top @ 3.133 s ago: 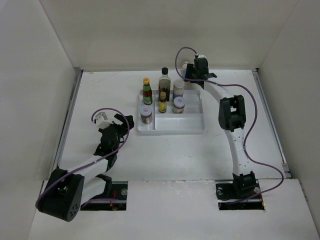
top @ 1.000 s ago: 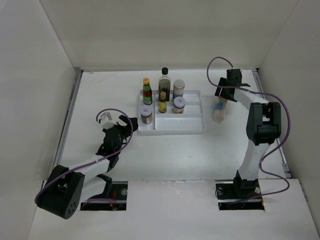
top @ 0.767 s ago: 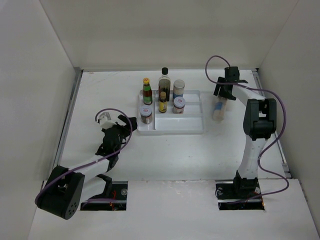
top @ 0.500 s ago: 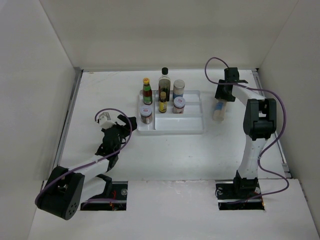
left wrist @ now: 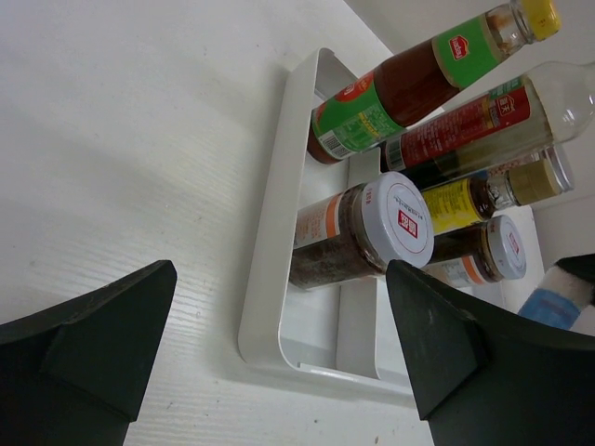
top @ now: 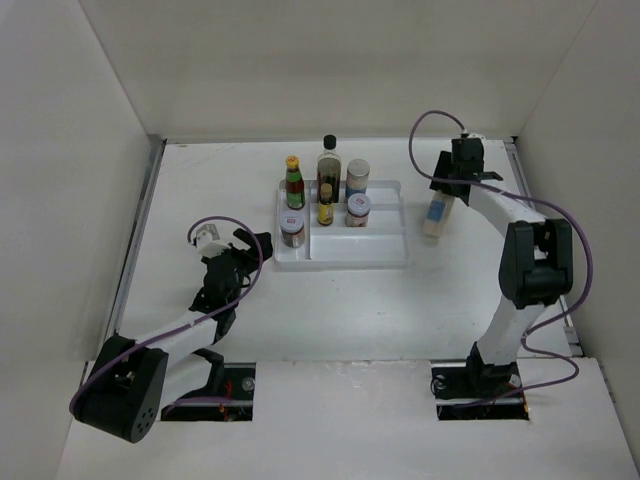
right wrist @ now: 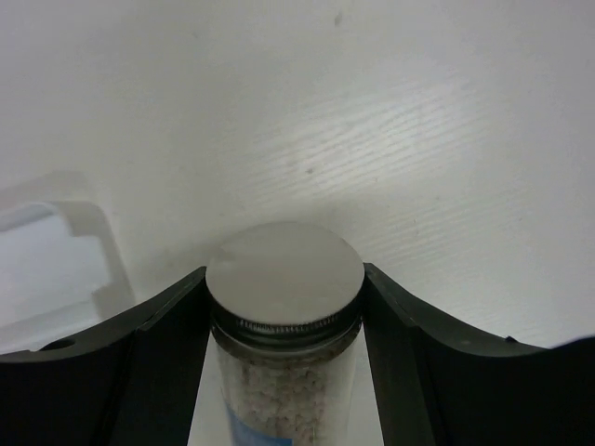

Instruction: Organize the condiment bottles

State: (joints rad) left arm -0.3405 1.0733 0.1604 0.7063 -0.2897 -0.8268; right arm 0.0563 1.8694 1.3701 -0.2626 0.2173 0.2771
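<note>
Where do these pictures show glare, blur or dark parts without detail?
Left wrist view: fingers black, without detail; bottles sharp but slanted. Right wrist view: glare streaks on the table; jar lid sharp, its body softer. Top view: even light, faint shadows.

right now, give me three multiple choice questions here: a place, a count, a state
1. Where is the pale shaker relative to the white tray? A inside it B outside, to its right C outside, to its left
2. How many bottles stand in the tray? A four B six C eight
3. The left gripper is: A open and empty B shut on the shaker C shut on the tray rim
B, the right gripper holds it beside the tray's right wall; B, six caps show there; A, its fingers stand wide apart.
</note>
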